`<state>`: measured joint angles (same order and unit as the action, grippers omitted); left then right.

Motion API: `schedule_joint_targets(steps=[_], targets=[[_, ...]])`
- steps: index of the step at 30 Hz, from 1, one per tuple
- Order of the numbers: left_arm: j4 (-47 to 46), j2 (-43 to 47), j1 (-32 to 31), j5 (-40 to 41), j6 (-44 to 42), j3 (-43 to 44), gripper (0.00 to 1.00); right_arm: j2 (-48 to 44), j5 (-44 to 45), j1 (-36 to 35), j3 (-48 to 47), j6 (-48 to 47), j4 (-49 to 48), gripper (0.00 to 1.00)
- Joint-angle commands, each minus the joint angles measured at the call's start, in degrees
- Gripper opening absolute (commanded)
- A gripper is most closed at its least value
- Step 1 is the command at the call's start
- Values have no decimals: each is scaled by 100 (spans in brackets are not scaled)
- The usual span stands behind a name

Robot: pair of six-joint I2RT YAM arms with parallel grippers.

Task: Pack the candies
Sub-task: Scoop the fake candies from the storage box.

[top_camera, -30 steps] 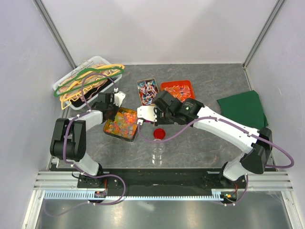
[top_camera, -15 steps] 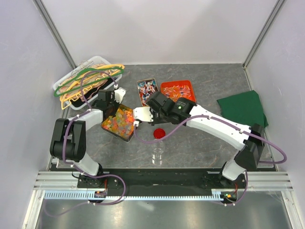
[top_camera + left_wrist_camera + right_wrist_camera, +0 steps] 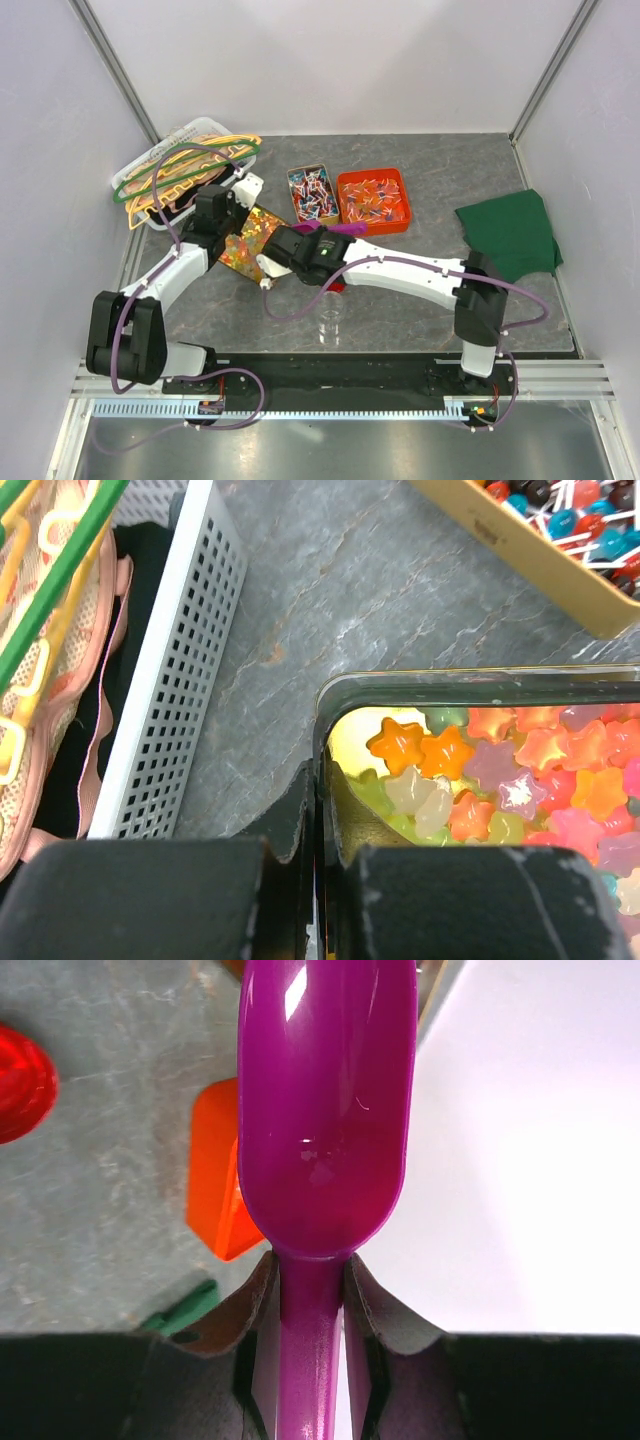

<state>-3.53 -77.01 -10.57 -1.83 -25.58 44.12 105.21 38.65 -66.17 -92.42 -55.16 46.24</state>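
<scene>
Candies (image 3: 252, 238) fill a tray (image 3: 227, 256) on the table (image 3: 430, 170). From above, the left claw (image 3: 240, 205) meets the tray's far corner. The right claw (image 3: 322, 238) hangs just right of the tray. The left camera shows more: orange, pink and green star shapes, and the claw pressed tight on the tray's wall. The right camera shows its claw pinching a purple scoop (image 3: 325, 1110), with a red lid (image 3: 20, 1080) beside it.

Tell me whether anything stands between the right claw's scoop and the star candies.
Nothing visible covers the star candies. The left claw is shut on the rim of the tray at one corner only. The right claw holds the empty scoop, pointing toward that tray.
</scene>
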Motion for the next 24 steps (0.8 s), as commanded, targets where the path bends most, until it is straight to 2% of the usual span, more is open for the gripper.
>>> schedule_joint_targets(steps=[1,14,19,24], targets=[[-474,152,-164,-55,-52,0,2,315,1056,-141,-390,-461,-633,0],[-218,-261,-376,-55,-17,97,2,1195,2058,-467,-242,-1585,-1389,0],[-218,-279,-376,-125,-17,106,2,1406,2146,-607,-162,-1823,-1355,0],[-192,-262,-385,-178,9,106,2,1520,1910,-686,-215,-1780,-767,0]])
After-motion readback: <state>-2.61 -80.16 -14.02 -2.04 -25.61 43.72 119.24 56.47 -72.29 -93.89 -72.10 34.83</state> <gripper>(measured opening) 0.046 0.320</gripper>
